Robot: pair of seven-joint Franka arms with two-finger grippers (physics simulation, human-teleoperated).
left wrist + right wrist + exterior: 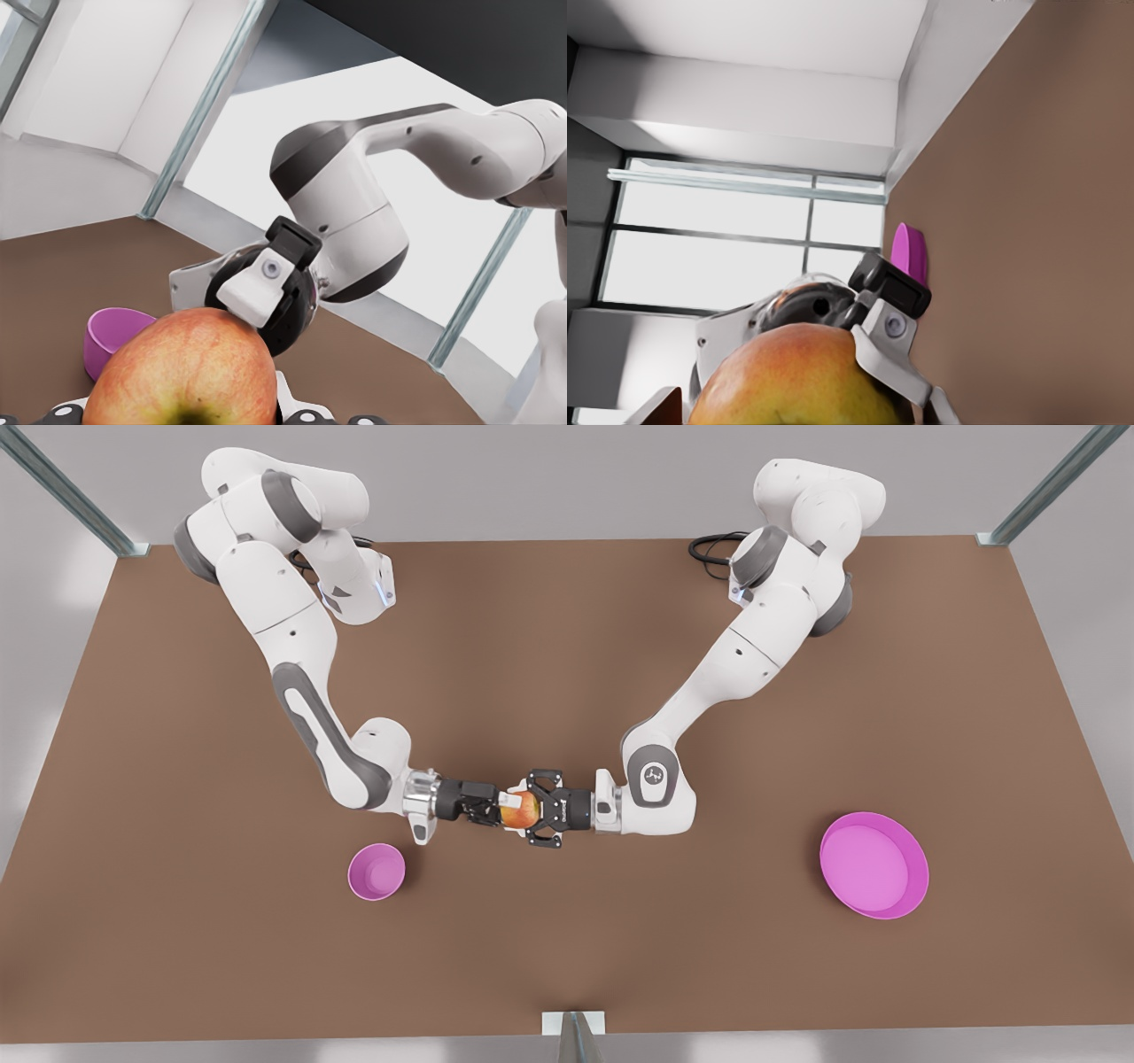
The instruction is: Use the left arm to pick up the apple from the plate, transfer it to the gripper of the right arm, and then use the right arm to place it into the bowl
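The yellow-and-red apple [522, 810] hangs above the table's middle, held between both grippers, which meet tip to tip. My left gripper [529, 810] reaches in from the front view's right and is shut on the apple [182, 372]. My right gripper [508, 808], with the silver wrist ring, comes from the front view's left; one of its fingers [254, 290] rests on the apple's far top, and it is shut on it too. In the right wrist view a left finger [888, 352] lies along the apple [797, 376]. The plate [873, 865] is bare.
The small pink bowl [376, 872] stands just in front of the right arm's wrist, at the front view's left; it also shows behind the apple as the bowl [113, 341]. The plate [909, 252] appears edge-on. A metal post [574, 1036] stands at the table's near edge.
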